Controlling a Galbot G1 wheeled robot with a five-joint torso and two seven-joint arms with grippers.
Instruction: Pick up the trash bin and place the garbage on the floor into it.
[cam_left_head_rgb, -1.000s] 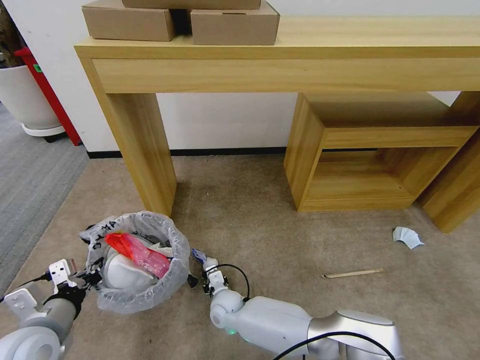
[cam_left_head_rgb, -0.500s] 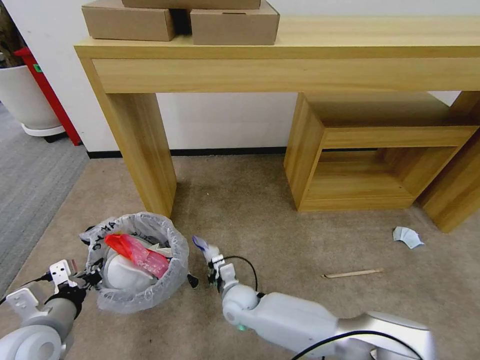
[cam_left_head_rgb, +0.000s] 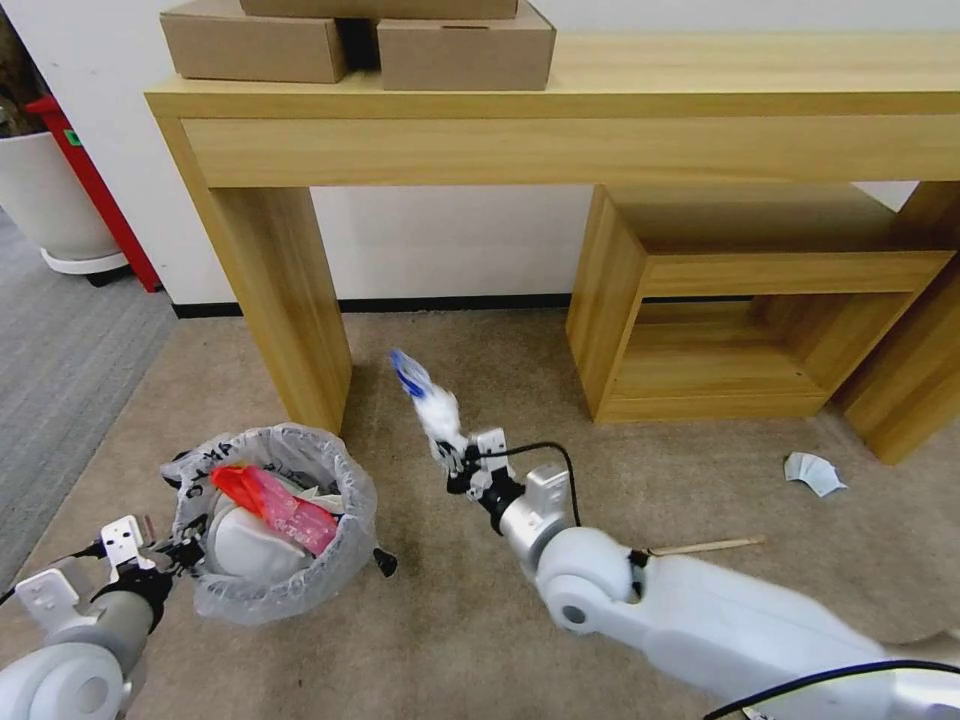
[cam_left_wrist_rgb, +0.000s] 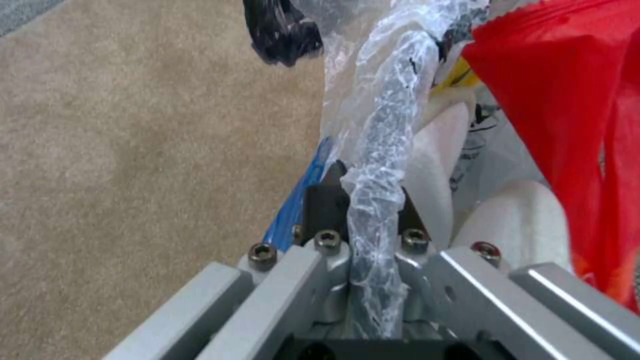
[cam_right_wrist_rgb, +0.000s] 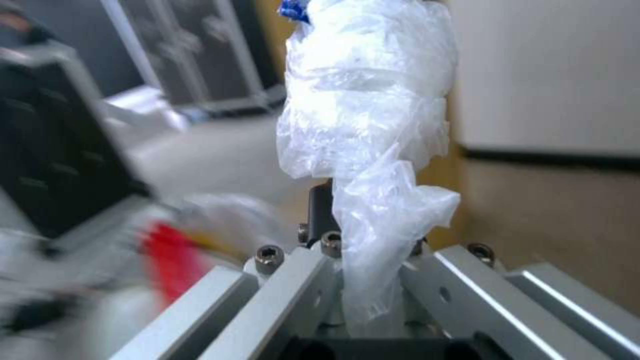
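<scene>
Your right gripper (cam_left_head_rgb: 452, 455) has its jaws clamped on a crumpled white plastic wrapper (cam_left_head_rgb: 432, 400) with a blue end, and holds it up in the air above the carpet (cam_left_head_rgb: 480, 400), between the desk leg (cam_left_head_rgb: 290, 300) and the low shelf unit (cam_left_head_rgb: 700, 330). Your left gripper (cam_left_head_rgb: 165, 552) has its jaws closed on the bag-covered rim of the trash bin (cam_left_head_rgb: 275, 520), which sits near that desk leg.

The wrapper is thin and held only at its lower end — I think it can slip out if you swing fast. The bin is nearly full, so it may bounce off the red wrapper (cam_left_head_rgb: 275, 505). The mask (cam_left_head_rgb: 815, 473) and the wooden stick (cam_left_head_rgb: 705, 547) lie on the carpet, well apart from the bin.
</scene>
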